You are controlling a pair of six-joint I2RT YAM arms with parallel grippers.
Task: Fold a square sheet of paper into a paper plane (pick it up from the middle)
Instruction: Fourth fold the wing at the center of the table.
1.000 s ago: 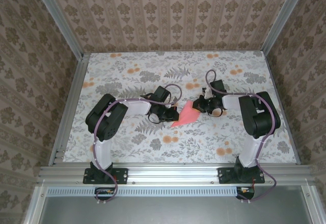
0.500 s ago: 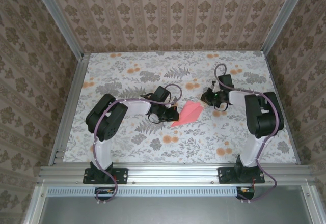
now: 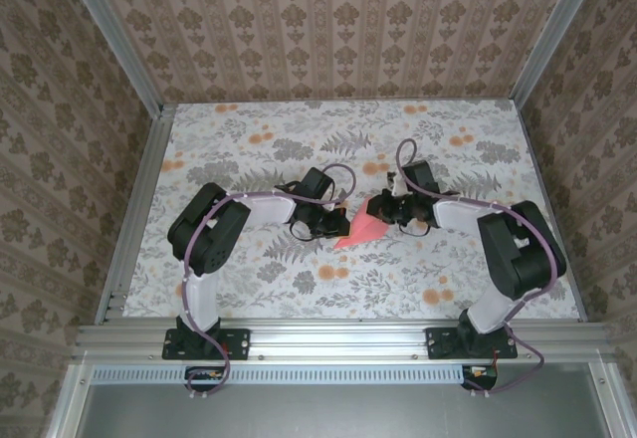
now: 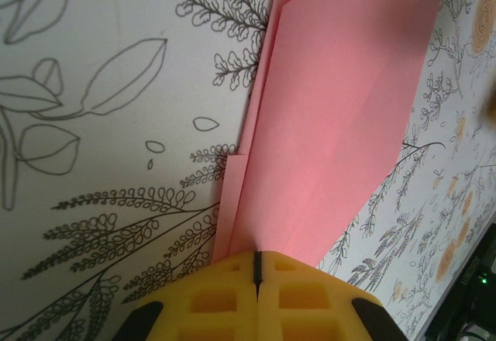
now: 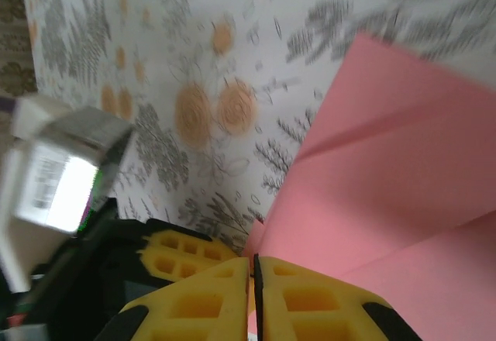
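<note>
Left claw (image 4: 256,267) is clamping hard, jaws pressed together on the narrow end of the sheet of paper (image 4: 349,108). We are watching the pink layers fanning out from between its yellow fingers (image 4: 217,298). Right claw (image 5: 252,275) is slightly open, with a sliver of pink showing in the slit between its jaws, but we are not reading that as a grip on the opposite end.

The sheet is lying in the middle of the counter (image 3: 398,279), spanning the gap between the two claws and already creased into a pointed wedge. We are judging this as mid-fold: one end pinned and a flap waiting to be turned. The next move is calling for one claw holding firm while the other is carrying its edge over to the centre crease without tearing.

We are struggling to tell how many layers the left claw is gripping. We are also failing to make out a blurred pale block at the left of the right wrist view.
</note>
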